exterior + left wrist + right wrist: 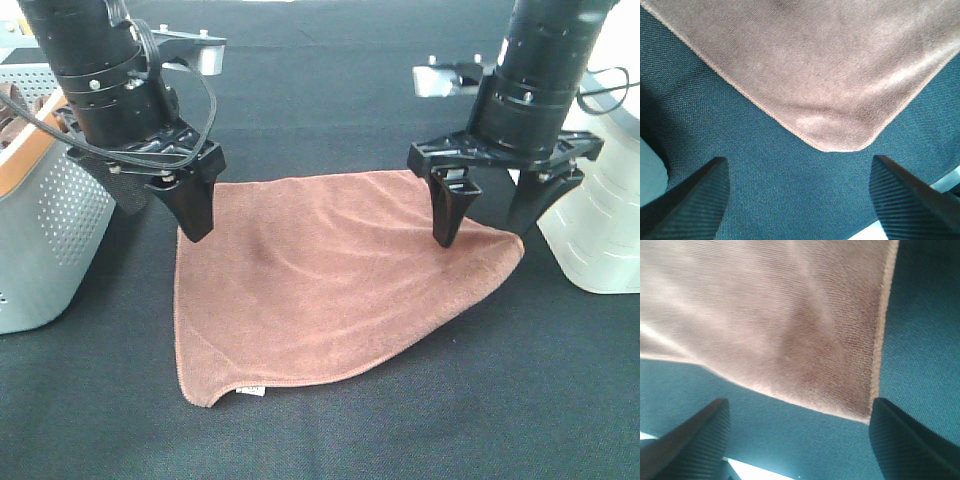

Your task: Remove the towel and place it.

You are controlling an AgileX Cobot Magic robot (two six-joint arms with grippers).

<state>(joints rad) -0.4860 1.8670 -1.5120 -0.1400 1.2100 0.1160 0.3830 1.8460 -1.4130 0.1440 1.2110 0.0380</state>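
The reddish-brown towel [335, 275] lies only partly spread on the black table cloth [330, 440], with its small white label [250, 391] on the near edge. My left gripper [165, 200] is open and empty, hovering over the towel's far left corner; in the left wrist view the towel corner [840, 100] lies just ahead of the open gripper [800, 200]. My right gripper [492, 215] is open and empty over the near right corner; in the right wrist view the towel's hemmed corner [790, 330] lies between and ahead of the open gripper [800, 445].
A grey perforated basket [40, 240] with an orange-brown rim stands at the left edge, close to the left arm. A white ribbed container [600, 235] stands at the right edge, beside the right gripper.
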